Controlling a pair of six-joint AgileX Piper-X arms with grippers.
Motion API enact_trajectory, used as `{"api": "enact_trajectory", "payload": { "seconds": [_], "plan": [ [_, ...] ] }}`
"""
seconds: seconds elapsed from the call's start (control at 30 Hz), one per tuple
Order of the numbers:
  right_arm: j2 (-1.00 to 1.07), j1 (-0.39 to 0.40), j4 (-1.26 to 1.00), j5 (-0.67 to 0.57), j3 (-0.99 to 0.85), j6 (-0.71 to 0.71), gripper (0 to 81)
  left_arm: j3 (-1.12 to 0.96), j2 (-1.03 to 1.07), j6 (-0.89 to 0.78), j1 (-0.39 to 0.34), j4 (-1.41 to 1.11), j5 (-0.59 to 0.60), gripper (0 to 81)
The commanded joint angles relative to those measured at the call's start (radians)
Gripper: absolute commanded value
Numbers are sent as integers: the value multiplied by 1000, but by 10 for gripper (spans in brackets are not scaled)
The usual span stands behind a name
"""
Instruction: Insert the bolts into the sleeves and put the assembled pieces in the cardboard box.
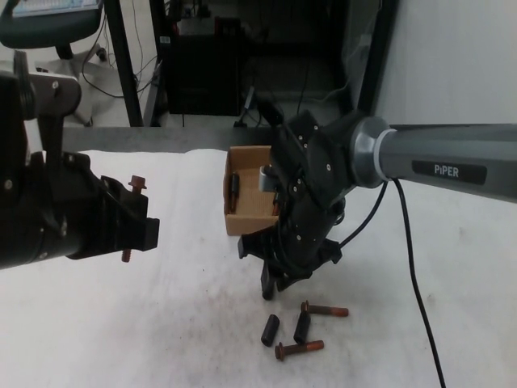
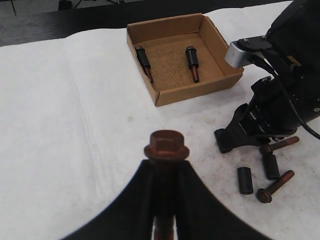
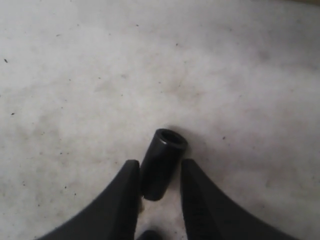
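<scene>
Over table (image 2: 75, 125), left side: left end effector (image 2: 165, 166) clenched on bolt (image 2: 166, 148). Shank upright between jaws, hex flange head proud above the tips, thread end out below. Rust-brown all over. Clear of table.

Just in front of box (image 2: 197, 91): right end effector (image 3: 160, 165) pointing down, open around sleeve (image 3: 167, 146). Plain black tube, smooth, slight sheen. Open bore end sticking out past the jaw tips, a bit skewed between them. Lying on table.

Inside box (brown cardboard, open top): two assembled pieces (image 2: 144, 63) (image 2: 192, 62), lying flat, apart, roughly parallel. Black sleeve up by the head, brown thread showing past it.

On table just beside right end effector: two loose bolts (image 2: 274, 186), same rusty brown, and two loose sleeves (image 2: 244, 180), black, all lying flat in one small cluster.
</scene>
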Motion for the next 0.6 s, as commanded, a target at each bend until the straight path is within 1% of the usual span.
{"api": "enact_trajectory", "payload": {
  "seconds": [0.0, 0.57],
  "plan": [
    [1, 10, 3, 10, -9, 15, 279, -1, -10, 1, 3, -7, 7, 1],
    [60, 21, 17, 26, -9, 43, 279, -1, -10, 1, 3, -7, 7, 1]
  ]
}}
